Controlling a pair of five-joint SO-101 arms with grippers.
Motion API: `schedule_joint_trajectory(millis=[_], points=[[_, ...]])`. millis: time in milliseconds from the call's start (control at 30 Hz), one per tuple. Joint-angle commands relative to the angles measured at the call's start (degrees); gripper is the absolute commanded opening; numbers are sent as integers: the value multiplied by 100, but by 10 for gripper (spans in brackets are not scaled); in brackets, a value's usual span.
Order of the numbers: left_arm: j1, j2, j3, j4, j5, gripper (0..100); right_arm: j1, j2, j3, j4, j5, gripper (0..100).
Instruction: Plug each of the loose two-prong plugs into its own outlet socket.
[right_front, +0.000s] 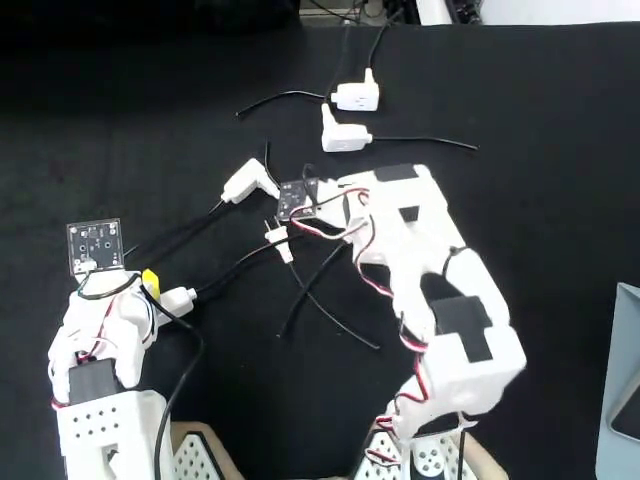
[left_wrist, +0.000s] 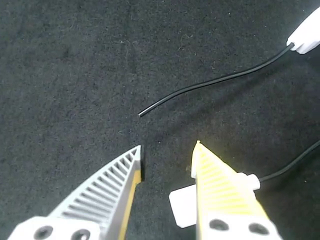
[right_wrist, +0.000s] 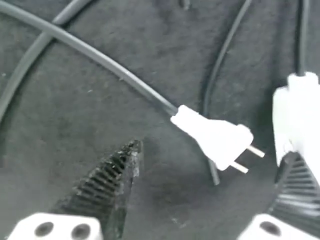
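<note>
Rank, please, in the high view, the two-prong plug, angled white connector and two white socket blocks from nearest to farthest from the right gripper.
1. Two-prong plug, just ahead of the right gripper.
2. Angled white connector, beyond, leftward.
3. Nearer socket block, farther back.
4. Far socket block, rearmost.

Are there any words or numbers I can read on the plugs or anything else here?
None can be read.
White two-prong plug: plain, no print.
White outlet sockets: no marks to be seen.
Small square board on the left arm: tiny dots, too small to read.
</note>
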Motion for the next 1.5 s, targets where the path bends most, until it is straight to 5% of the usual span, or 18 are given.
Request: schedule_joint_trajectory(millis=[0,233,500,833,1167,1333,1467], points=[[57,-53,-48,9,18,170,79,409,-752,-18,79,417],[57,-53,-48,9,18,170,53,1112,-1174,-26,79,405],[57,-53,-48,18,18,170,35,1191,-1209,35,35,126],[57,-53,-48,18,18,170,-141,629,-1218,1292,-35,31],[57,-53,-48,18,18,170,-905,-567,-989,2558,-1433,12],[48,-53,-48,18,18,170,-1240,-1059,-347,2470,-2110,13],[40,-53,-48,9,18,170,-1442,-1323,435,1319,-2866,13]])
